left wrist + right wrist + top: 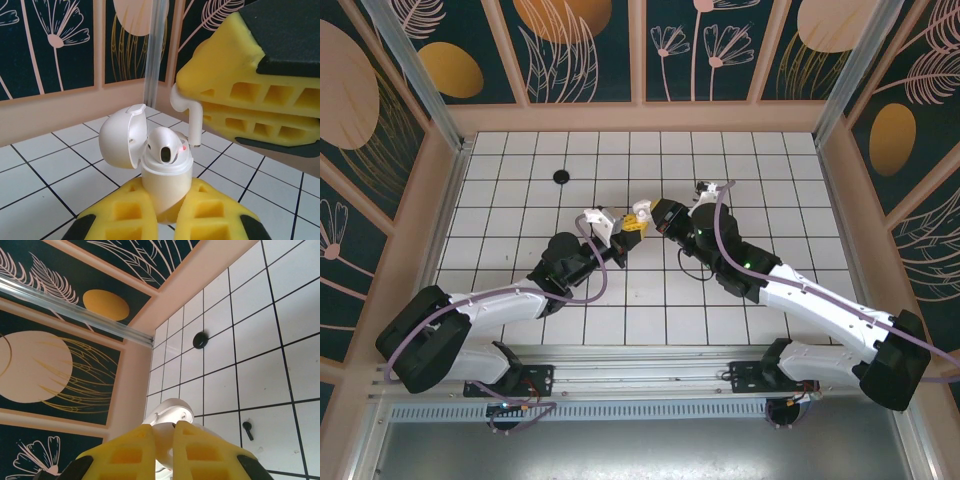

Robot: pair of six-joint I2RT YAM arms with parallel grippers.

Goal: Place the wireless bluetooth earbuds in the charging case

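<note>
My left gripper (pixel 166 200) is shut on the base of the white charging case (pixel 165 182), held upright with its lid (pixel 120 142) swung open to the left. One white earbud (pixel 167 145) sits in the case, its head sticking out of the top. The second white earbud (pixel 194 125) hangs stem-down just above and right of the case opening, with my right gripper (pixel 172 440) shut on its head (pixel 167 452). The two grippers meet above the table's middle, the left (pixel 630 230) and the right (pixel 650 218).
A round black disc (pixel 561 176) lies on the white tiles at the back left, also in the right wrist view (pixel 200 340). A small black comma-shaped piece (pixel 247 430) lies on a tile below my right gripper. Patterned walls enclose the table.
</note>
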